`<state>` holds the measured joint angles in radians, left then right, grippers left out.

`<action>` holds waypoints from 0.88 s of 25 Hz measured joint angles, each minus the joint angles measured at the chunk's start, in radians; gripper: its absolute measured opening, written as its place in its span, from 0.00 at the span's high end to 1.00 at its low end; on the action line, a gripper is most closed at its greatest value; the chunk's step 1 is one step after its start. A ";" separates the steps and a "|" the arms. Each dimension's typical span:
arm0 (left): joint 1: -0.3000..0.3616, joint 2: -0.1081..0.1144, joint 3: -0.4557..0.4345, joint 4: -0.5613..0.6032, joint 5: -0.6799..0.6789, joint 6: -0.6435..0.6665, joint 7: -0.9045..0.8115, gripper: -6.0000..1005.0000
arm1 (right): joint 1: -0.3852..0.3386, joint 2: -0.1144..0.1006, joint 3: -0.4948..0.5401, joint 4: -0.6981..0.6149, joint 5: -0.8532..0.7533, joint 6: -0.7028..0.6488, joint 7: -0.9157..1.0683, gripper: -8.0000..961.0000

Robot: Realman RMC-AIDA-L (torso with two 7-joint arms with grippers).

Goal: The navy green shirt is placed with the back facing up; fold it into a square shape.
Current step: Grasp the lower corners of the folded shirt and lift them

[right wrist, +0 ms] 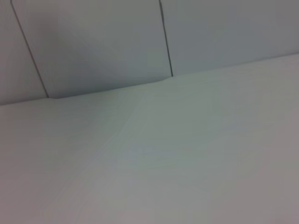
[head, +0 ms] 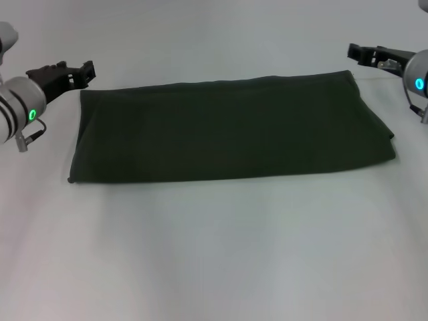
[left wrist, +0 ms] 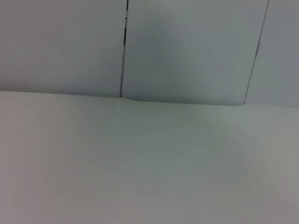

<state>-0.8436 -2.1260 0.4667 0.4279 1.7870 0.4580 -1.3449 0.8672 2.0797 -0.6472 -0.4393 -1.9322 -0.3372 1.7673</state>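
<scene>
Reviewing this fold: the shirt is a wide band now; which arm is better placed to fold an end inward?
Left, marginally: the left gripper sits at the navy green shirt's far corner; the right gripper is slightly off it.

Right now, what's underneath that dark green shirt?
The navy green shirt lies flat on the white table, folded into a wide band. Only table shows around its edges. Anything beneath or between its layers is covered. The left gripper and right gripper sit beside its far corners.

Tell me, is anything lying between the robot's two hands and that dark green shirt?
Nothing visible. The left hand sits just off the navy green shirt at its far left corner, the right hand near its far right corner, with only bare white table between.
</scene>
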 joint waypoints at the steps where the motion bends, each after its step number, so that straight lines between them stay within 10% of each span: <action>1: 0.007 0.004 0.001 0.002 0.000 0.015 -0.012 0.55 | -0.004 -0.003 0.001 -0.003 0.002 -0.009 0.001 0.48; 8: 0.100 0.062 0.004 0.021 0.029 0.331 -0.142 0.41 | -0.092 -0.063 0.024 -0.037 0.093 -0.296 0.026 0.36; 14: 0.200 0.068 0.002 0.154 0.182 0.658 -0.301 0.38 | -0.218 -0.138 0.026 -0.046 0.150 -0.647 0.068 0.36; 22: 0.249 0.085 -0.008 0.287 0.395 0.827 -0.589 0.38 | -0.285 -0.171 0.016 -0.045 0.126 -0.777 0.069 0.36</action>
<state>-0.5945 -2.0413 0.4582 0.7147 2.1820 1.2850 -1.9336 0.5825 1.9091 -0.6315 -0.4845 -1.8062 -1.1140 1.8365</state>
